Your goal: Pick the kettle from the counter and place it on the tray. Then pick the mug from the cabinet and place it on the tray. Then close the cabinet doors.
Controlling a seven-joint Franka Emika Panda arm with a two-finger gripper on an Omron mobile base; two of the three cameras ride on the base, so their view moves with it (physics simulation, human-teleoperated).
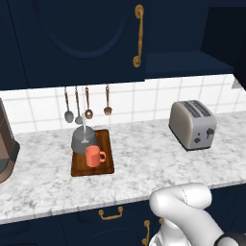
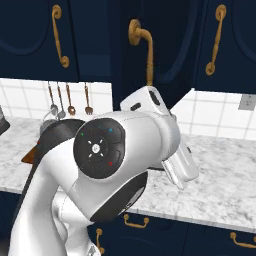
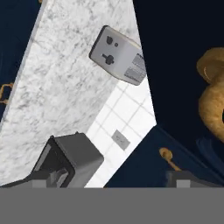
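Gripper (image 3: 111, 177): raised beside the gold handle (image 3: 214, 96) of an open cabinet door (image 2: 165, 50); dark fingertips (image 3: 70, 157) spread apart, nothing between them — apparently positioned to push or hook that door, judging by the task.

Arm (image 2: 115, 150): folded high in front of the base, wrist turned toward the swung-out door edge; likely held there because only the closing step looked unfinished.

Counter (image 1: 144, 163): marbled worktop running the width of the left base view, navy drawers below.

Tray (image 1: 106, 166): flat on the counter left of centre, carrying both task items.

Mug (image 1: 94, 156): upright at the tray's front half, loop handle pointing right, just in front of the kettle.

Kettle (image 1: 84, 139): seated at the tray's back half, wire handle standing up — both placements judged complete.

Toaster (image 1: 193, 124): well apart to the right, clear of the tray.

Utensils (image 1: 86, 102): hung on the tiled wall behind the tray.

Cabinet (image 1: 192, 62): interior exposed at the upper right of the left base view; left door (image 1: 77, 38) seen face-on above the tray, closed state hard to confirm.
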